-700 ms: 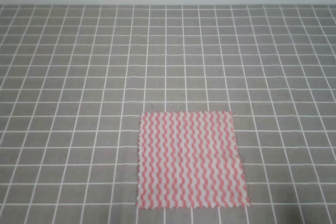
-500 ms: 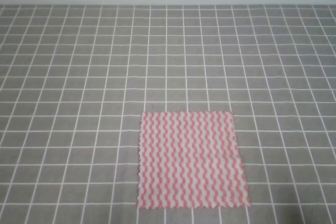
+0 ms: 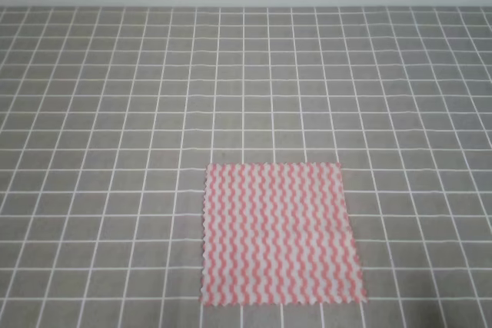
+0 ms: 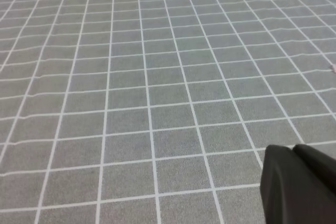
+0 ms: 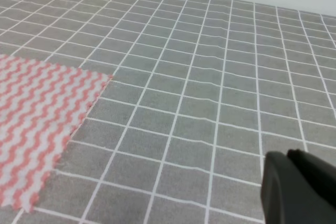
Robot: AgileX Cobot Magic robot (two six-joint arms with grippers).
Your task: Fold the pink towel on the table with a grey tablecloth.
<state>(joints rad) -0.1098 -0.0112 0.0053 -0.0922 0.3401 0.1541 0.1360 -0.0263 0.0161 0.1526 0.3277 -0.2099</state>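
- No brand, label or writing is legible in any view.
- The pink towel (image 3: 280, 234) lies flat and unfolded on the bench (image 3: 115, 113), in the near centre of the high view. Its edges run roughly parallel to the grid lines, its stripes running front to back.
- Left gripper (image 4: 300, 187): only a dark body part shows low right; aperture cannot be determined.
- Right gripper (image 5: 299, 190): likewise; towel corner (image 5: 37, 114) lies well apart.
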